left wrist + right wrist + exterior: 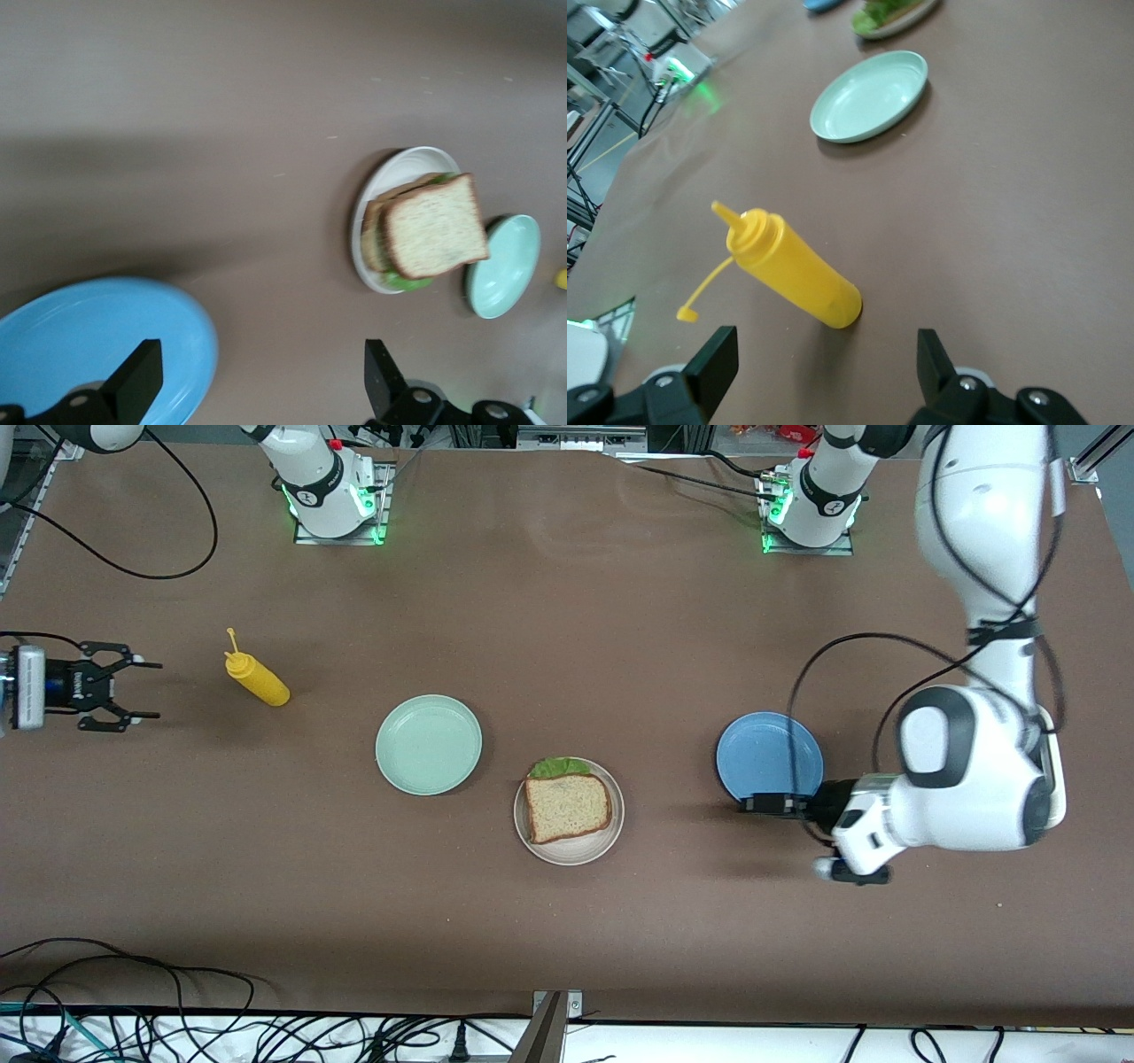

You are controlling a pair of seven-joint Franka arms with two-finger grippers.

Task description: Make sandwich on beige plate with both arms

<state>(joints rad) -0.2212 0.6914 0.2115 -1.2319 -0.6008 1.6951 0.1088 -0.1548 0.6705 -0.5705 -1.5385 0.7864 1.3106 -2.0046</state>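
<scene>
The sandwich point(569, 808) lies on the beige plate point(567, 857) in the middle of the table: a speckled bread slice on top, green lettuce point(558, 766) peeking out at its edge. The left wrist view shows the sandwich point(434, 226) stacked on that plate point(366, 221), the top slice skewed over the lower one. My left gripper point(749, 804) hovers open over the blue plate's near rim, with nothing between its fingers point(142, 376). At the right arm's end of the table my right gripper point(158, 689) stands open and empty, beside the yellow bottle point(797, 270).
A mint-green plate point(429, 744) sits beside the beige plate toward the right arm's end. A blue plate point(769, 755) sits toward the left arm's end. The yellow squeeze bottle point(257, 679) stands upright, cap strap loose. Cables run along the table's near edge.
</scene>
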